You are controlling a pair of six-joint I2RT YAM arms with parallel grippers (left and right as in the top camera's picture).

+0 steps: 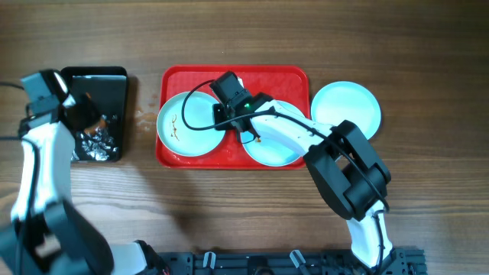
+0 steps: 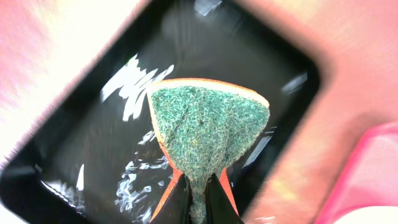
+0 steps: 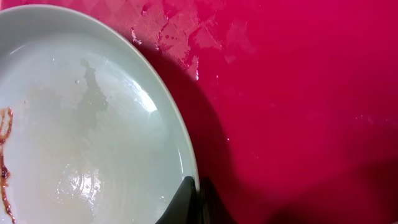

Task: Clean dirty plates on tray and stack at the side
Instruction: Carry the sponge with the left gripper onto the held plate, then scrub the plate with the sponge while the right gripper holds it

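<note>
The red tray (image 1: 233, 79) holds two plates. The left plate (image 1: 183, 126) has brown streaks; it fills the left of the right wrist view (image 3: 81, 124). My right gripper (image 1: 223, 121) is shut on this plate's right rim (image 3: 196, 190). The second plate (image 1: 276, 147) lies on the tray's right part, partly under the right arm. The third plate (image 1: 345, 108) lies on the table right of the tray. My left gripper (image 1: 82, 116) is over the black tray, shut (image 2: 198, 202) on a green and orange sponge (image 2: 208, 127).
The black tray (image 1: 95, 80) stands left of the red tray, with water in it (image 2: 130, 180). The right arm stretches over the red tray's right half. The wooden table (image 1: 428, 176) lies around everything.
</note>
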